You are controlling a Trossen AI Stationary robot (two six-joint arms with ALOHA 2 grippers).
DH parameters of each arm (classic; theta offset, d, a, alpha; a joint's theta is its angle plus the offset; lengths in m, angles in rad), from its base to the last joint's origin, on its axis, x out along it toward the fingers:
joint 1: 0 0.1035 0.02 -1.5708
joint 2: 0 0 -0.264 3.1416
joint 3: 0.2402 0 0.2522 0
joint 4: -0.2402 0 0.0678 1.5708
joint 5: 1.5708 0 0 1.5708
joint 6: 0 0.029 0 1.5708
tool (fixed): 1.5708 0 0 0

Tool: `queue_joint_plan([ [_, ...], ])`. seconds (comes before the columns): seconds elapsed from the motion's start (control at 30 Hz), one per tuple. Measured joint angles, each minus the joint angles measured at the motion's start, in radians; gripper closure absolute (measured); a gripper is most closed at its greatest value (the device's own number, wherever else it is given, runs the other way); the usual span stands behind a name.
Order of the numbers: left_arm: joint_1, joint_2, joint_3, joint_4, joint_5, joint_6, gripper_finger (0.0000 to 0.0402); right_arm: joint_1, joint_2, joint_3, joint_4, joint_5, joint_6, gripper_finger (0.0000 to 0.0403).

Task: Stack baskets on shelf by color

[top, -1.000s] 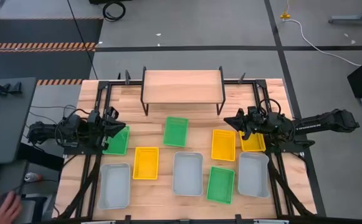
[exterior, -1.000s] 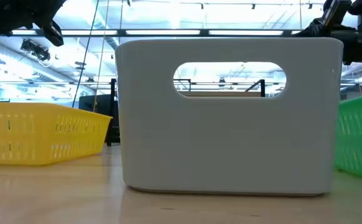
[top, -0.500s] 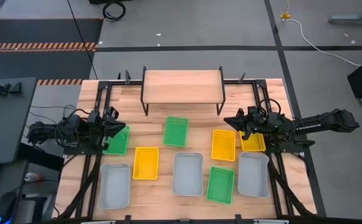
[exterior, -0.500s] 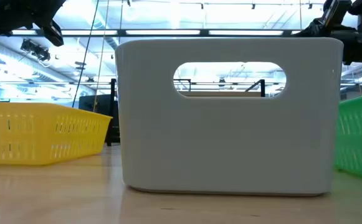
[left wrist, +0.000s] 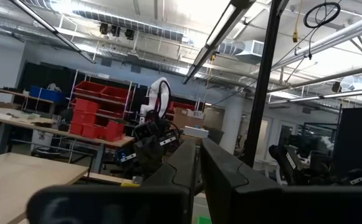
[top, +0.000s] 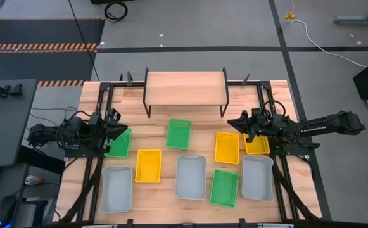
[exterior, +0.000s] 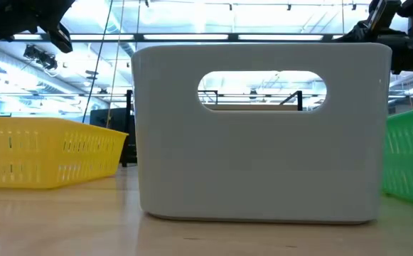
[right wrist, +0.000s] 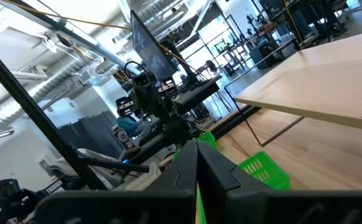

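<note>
baskets (top: 190, 176) all nine spread on tabletop (top: 158, 126), none on shelf (top: 185, 87) at far edge. left tool (top: 116, 126) narrow, empty, over green basket (top: 118, 142); right tool (top: 241, 122) pinched, empty, by yellow ones (top: 227, 147). best: open wide, grip one rim squarely, start same-colour pile.

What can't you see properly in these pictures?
- Low view: the big grey basket fills the middle, hiding the shelf and most baskets behind it.
- High view: a green basket is partly under the left claw, and a yellow basket is partly under the right claw.
- Both wrist views: each claw's own dark fingers block the table below.
</note>
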Motion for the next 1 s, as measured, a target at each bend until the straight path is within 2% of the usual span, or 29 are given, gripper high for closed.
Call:
queue_joint_plan([
  [1.0, 0.000, 0.000, 0.000, 0.033, -0.016, 0.000, 0.0371, 0.000, 0.000, 0.000, 0.000, 0.000, -0.006, 0.0393],
])
